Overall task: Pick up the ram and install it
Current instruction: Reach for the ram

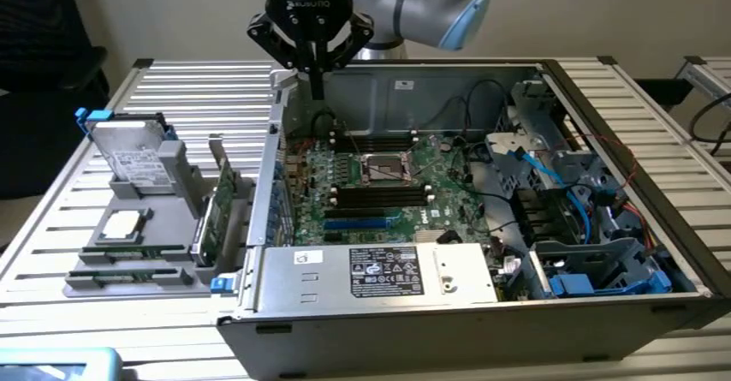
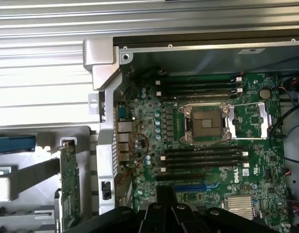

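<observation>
Exterior view's left: gray holder tray (image 1: 78, 288) on the slatted table (image 1: 34, 253) — hard drive (image 1: 129, 154) propped at the back. The ram (image 1: 132, 251) stands on edge near the front, second stick (image 1: 120, 275) just beside it. A green expansion card (image 1: 212, 214) stands on the case side. The ram is well apart from the gripper (image 1: 315, 88), which hangs above the open case's (image 1: 457, 338) wall nearest the tray — fingers together, nothing between them. Further right is the motherboard (image 1: 377, 184), with black slots (image 2: 200, 158) beside the CPU socket (image 2: 207, 124).
</observation>
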You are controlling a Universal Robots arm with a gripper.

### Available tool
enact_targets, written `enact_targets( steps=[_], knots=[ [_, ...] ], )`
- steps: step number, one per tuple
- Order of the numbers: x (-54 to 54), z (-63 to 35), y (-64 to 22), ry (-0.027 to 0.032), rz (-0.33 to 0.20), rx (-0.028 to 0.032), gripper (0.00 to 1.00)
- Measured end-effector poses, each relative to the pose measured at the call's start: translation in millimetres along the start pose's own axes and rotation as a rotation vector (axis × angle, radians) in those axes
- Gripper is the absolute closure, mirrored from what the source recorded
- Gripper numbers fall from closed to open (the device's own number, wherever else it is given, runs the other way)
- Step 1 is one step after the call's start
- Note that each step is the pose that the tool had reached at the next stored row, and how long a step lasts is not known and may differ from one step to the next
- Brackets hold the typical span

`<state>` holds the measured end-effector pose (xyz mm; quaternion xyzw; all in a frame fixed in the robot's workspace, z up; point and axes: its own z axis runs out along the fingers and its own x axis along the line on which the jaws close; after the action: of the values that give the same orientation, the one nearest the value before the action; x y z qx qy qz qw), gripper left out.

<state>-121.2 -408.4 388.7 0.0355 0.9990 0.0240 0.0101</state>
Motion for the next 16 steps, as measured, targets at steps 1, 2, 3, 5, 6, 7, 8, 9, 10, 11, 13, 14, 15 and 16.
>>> enact_targets(
  steps=[1, 2, 3, 5, 6, 7, 8, 9, 10, 11, 13, 14, 15, 16],
  knots=[
    [-0.3, 0.4, -3.6, 0.0008, 0.0, 0.0, 0.89],
    [-0.6, 0.9, -7.9, 0.0013, 0.0, 0.0001, 0.89],
    [-0.9, 1.7, -12.5, 0.0017, 0.0, 0.0001, 0.89],
    [-1.4, 3.8, -21.5, 0.0023, 0.0, 0.0002, 0.89],
    [-1.7, 5.0, -26.1, 0.0025, 0.0, 0.0002, 0.89],
    [-2.0, 6.4, -30.3, 0.0029, 0.0, 0.0002, 0.89],
    [-2.1, 7.8, -32.9, 0.0033, 0.0, 0.0003, 0.89],
    [-2.0, 9.6, -34.8, 0.0034, 0.001, 0.0002, 0.89],
    [-1.2, 11.4, -35.8, 0.0033, 0.001, 0.0, 0.89],
    [-0.2, 13.0, -36.7, 0.0035, 0.001, 0.0003, 0.89],
    [2.9, 16.6, -37.9, 0.0035, 0.001, 0.0002, 0.89],
    [5.1, 18.4, -38.3, 0.0042, 0.001, 0.0003, 0.89],
    [8.0, 19.5, -38.8, 0.0047, 0.001, 0.0005, 0.89],
    [11.5, 20.4, -39.4, 0.0049, 0.001, 0.0005, 0.89]
  ],
)
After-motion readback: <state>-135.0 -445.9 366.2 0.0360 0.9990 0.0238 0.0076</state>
